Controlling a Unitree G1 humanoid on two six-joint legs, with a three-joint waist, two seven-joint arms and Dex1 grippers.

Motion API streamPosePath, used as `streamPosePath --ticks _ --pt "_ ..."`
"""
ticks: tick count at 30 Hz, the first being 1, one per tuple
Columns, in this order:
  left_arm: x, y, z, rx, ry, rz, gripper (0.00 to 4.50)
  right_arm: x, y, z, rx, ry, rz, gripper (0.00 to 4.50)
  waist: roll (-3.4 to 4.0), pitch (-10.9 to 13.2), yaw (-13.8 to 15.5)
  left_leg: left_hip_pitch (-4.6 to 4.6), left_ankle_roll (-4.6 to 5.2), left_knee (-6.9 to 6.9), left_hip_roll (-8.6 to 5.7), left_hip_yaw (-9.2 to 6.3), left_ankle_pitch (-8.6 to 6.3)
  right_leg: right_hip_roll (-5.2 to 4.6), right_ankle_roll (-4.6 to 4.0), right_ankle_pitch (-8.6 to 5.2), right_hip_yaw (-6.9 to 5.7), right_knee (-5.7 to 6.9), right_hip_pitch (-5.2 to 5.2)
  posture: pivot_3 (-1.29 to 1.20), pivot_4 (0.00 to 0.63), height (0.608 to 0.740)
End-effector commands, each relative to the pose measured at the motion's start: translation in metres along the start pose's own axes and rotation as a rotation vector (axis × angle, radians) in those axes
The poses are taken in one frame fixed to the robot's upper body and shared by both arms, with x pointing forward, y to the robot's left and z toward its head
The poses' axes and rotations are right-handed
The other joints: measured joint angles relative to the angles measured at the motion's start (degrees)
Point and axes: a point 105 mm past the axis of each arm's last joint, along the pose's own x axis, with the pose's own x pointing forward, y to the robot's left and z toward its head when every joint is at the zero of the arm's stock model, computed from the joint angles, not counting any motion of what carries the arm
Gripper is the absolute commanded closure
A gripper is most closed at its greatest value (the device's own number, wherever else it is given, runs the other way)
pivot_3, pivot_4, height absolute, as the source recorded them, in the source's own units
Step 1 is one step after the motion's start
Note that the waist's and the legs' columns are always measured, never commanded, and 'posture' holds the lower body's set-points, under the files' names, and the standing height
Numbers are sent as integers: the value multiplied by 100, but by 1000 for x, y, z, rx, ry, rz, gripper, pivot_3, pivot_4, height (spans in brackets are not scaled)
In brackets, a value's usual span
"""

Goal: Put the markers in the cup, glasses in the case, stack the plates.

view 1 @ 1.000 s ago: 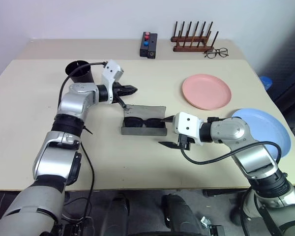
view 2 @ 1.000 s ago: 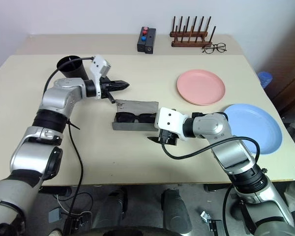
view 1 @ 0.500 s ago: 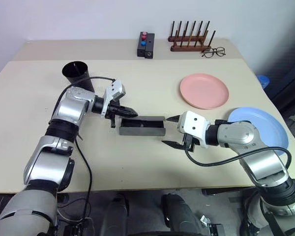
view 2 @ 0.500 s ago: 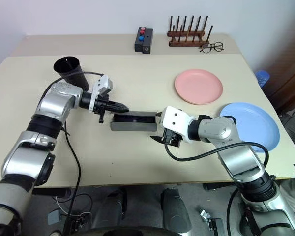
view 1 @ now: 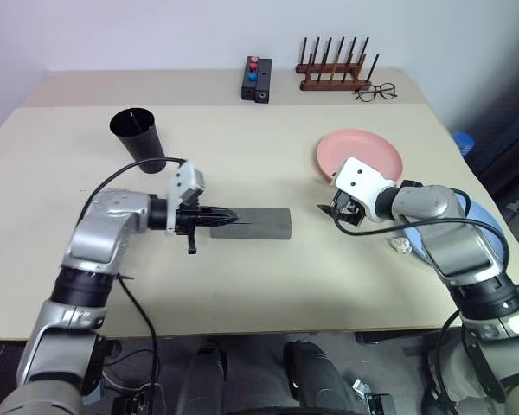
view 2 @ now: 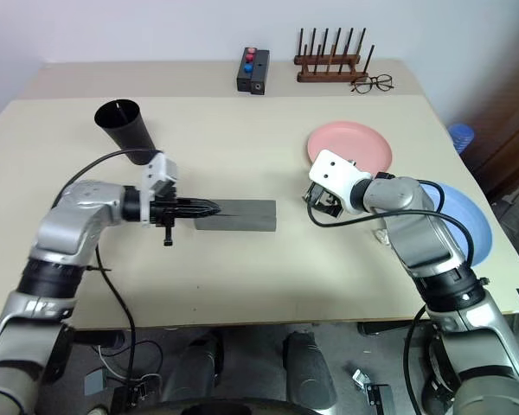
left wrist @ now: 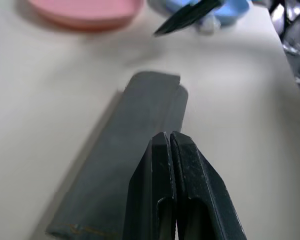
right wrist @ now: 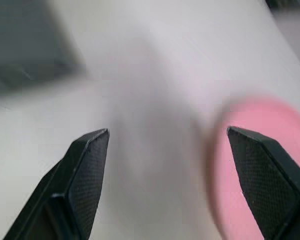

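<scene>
Now left gripper (view 1: 228,218) pinched empty beside closed case (view 1: 258,223); right gripper (view 1: 336,210) agape near pink plate (view 1: 363,154).

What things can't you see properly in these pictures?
- Inside of the grey rectangular case: its lid is shut in both eye views.
- Inside of the tall black tapered cup: too dark to tell what it holds.
- Round light blue plate: largely hidden behind the right arm.
- Small white thing beside it: too small to identify.

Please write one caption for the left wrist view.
Shut left gripper at closed grey case, pink plate beyond.
</scene>
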Motion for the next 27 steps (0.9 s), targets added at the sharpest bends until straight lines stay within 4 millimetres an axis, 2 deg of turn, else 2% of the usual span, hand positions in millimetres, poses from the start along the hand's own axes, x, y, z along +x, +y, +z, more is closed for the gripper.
streamPosePath --ticks 1,3,6,8,9,13,14,15,18,22,27 --pt "-20 -14 10 31 -29 65 4456 14 -18 -17 -53 56 -98 683 1 0 1 2 1 0 0 0 -1 1 -1 0 0 0 -1 0 150 738" --pt "-31 -24 8 17 -30 97 4456 24 -26 -30 -71 99 -126 683 3 2 -13 1 1 0 -1 0 0 0 -4 -2 0 -1 0 0 150 738" --pt "-40 -33 8 1 -38 136 4456 31 -30 -39 -83 120 -131 683 1 0 17 3 0 13 -1 4 0 -1 -12 0 4 -3 7 0 150 738" --pt "-47 -36 5 -12 -33 179 4500 36 -31 -43 -102 131 -130 1195 -1 0 27 12 0 15 -2 3 0 -2 -14 0 4 -8 20 0 150 738" --pt "-49 -36 3 -17 -26 197 4500 37 -31 -44 -114 134 -127 1476 0 0 20 15 0 17 -2 4 0 -2 -14 0 4 -11 23 0 150 738" --pt "-53 -37 -1 -32 -16 236 4500 39 -31 -46 -144 130 -117 3466 0 0 33 15 0 17 -3 3 0 -3 -14 0 4 -12 25 0 150 738" --pt "-54 -37 -2 -35 -14 241 4500 38 -32 -44 -148 123 -122 4084 0 0 31 15 0 17 -3 3 0 -3 -14 0 4 -12 25 0 150 738" --pt "-54 -37 -3 -37 -12 244 4500 38 -32 -43 -152 117 -125 4466 1 1 24 15 0 17 -3 3 0 -3 -14 0 4 -12 25 0 150 738" --pt "-52 -37 -6 -41 -12 245 4500 29 -43 -33 -216 96 -182 4466 2 1 20 15 0 14 -2 3 0 -2 -14 0 4 -11 21 0 150 738" --pt "-42 -37 0 -45 -59 216 4500 6 -54 -24 -268 79 -221 4466 8 5 32 9 0 12 -2 3 0 -2 -13 0 4 -11 16 0 150 738" --pt "-9 -52 19 -19 -152 70 4500 -55 -59 -10 -195 1 -215 4466 10 6 143 5 0 14 -3 3 0 -3 -11 -1 3 -13 17 0 150 738"
